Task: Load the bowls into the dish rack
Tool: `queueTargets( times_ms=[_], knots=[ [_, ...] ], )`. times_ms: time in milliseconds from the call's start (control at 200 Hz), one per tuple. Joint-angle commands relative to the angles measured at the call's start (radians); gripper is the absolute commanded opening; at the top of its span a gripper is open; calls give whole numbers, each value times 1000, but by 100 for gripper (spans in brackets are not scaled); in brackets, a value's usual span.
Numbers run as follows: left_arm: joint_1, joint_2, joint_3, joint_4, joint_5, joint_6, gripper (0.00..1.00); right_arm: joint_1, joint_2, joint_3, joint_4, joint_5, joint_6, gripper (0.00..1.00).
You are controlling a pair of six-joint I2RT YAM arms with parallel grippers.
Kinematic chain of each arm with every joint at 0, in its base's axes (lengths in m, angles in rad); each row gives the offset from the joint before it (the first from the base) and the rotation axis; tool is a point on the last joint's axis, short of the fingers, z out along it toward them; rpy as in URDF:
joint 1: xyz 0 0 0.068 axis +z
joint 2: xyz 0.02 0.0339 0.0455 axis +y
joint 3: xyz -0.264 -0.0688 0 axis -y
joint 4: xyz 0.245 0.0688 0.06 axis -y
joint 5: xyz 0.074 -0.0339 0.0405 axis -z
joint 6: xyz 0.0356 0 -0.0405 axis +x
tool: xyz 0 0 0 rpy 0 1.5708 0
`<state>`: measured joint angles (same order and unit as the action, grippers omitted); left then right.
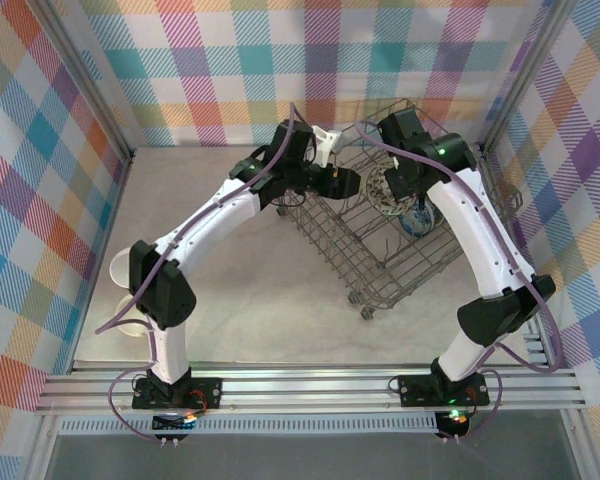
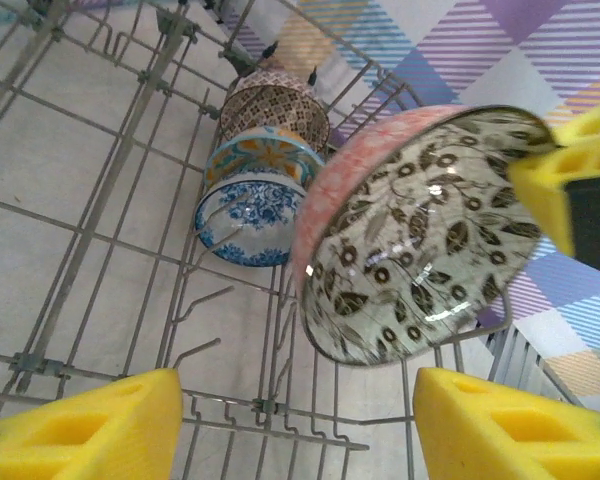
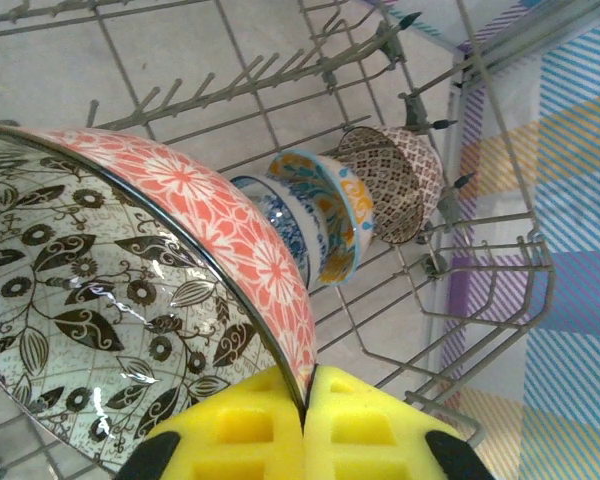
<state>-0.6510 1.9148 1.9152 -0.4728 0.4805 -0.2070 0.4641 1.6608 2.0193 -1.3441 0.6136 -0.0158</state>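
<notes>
The floral bowl (image 3: 110,290), hard, glazed, slippery and likely breakable, hangs inside the dish rack (image 1: 375,255), the right gripper (image 3: 305,400) with jaws clamped on its rim, the soundest hold, while the left gripper (image 2: 300,425) has its jaws apart nearby.

coral floral bowl (image 3: 230,230), grey rack (image 1: 345,235)

Floral bowl (image 3: 110,300) tilted inside dish rack (image 1: 365,250) beside three racked bowls (image 3: 330,215).

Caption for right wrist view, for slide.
The right gripper pinching floral bowl rim in dish rack, beside three racked bowls.
</notes>
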Motion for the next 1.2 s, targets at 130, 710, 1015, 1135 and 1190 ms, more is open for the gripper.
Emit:
queueTargets(
  times_ms=[130,710,1015,1135,1190],
  knots=[
    [3,48,61,69,143,12,65,-5,4,58,-53,-48,-1,0],
    [2,133,92,125,185,-103,25,-4,43,123,-27,-123,-12,0],
    [13,136,41,327,267,-280,0,-4,7,40,77,-60,35,15],
    [15,135,41,342,275,-300,0,-5,7,32,87,-43,42,17],
    [16,133,38,341,275,-302,0,-5,7,32,88,-40,42,17]
  ],
)
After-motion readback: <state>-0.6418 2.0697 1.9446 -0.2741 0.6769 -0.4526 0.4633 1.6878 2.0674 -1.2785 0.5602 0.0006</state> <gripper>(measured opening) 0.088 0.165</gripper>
